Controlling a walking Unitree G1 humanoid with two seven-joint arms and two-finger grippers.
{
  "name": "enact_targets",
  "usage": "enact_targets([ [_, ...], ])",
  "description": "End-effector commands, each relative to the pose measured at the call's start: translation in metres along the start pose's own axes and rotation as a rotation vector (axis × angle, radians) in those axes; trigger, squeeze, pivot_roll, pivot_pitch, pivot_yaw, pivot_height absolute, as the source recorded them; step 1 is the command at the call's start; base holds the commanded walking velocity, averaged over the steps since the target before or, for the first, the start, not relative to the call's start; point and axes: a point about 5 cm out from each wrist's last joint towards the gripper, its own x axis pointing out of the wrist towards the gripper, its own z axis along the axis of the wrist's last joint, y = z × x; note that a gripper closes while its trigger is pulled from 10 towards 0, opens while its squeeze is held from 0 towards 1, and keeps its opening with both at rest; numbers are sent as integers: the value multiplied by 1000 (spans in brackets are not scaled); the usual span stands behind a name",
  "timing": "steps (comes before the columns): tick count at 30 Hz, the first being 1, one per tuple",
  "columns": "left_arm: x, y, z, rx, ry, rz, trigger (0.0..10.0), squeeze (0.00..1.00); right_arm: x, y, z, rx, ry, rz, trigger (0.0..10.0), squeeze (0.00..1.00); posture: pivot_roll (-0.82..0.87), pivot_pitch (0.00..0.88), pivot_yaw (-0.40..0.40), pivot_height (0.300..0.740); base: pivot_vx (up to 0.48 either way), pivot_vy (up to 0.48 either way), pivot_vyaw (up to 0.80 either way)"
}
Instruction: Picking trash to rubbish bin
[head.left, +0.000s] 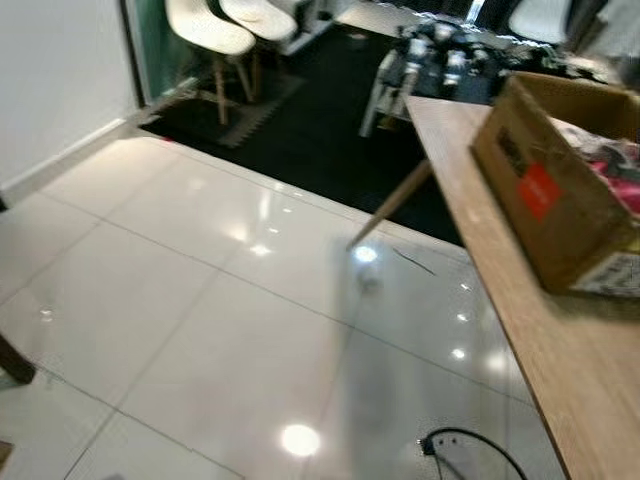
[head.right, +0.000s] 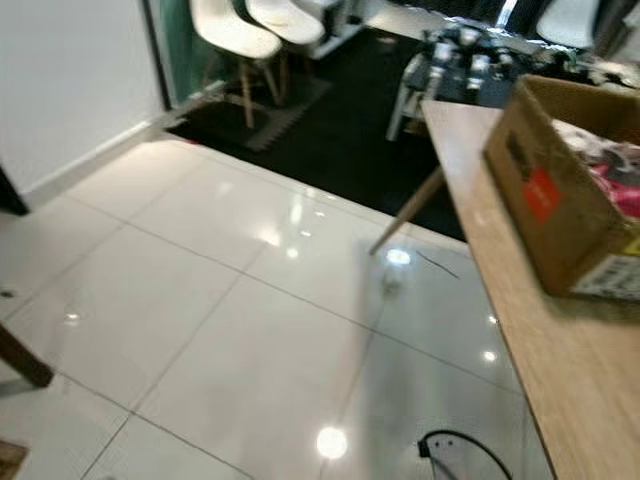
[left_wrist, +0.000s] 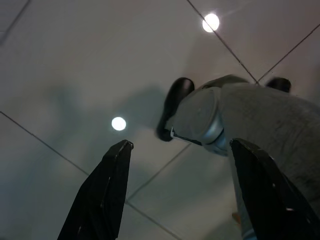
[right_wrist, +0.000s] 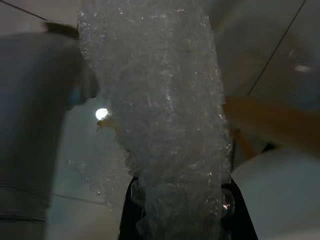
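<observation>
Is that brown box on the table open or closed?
Open: the cardboard box has its top flaps up, and pink items show inside it on the wooden table.

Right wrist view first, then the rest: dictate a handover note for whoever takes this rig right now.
Right end effector: shut on a clear crumpled bubble-wrap sheet hanging past its fingers.
Left end effector: open, empty, above the glossy white tile floor.
Nearby: a brown cardboard box on the light wooden table, a black cable above the floor.
Done: trash picked up.
Left: find the rubbish bin, carry the bubble wrap there and drop it in.
</observation>
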Motion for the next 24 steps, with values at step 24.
enact_targets([
  [24, 2, -10, 5, 105, 7, -66, 10000, 0, -28, 53, 139, 141, -528, 439, 10000, 0, 156, 120, -32, 740, 0, 0, -300],
])
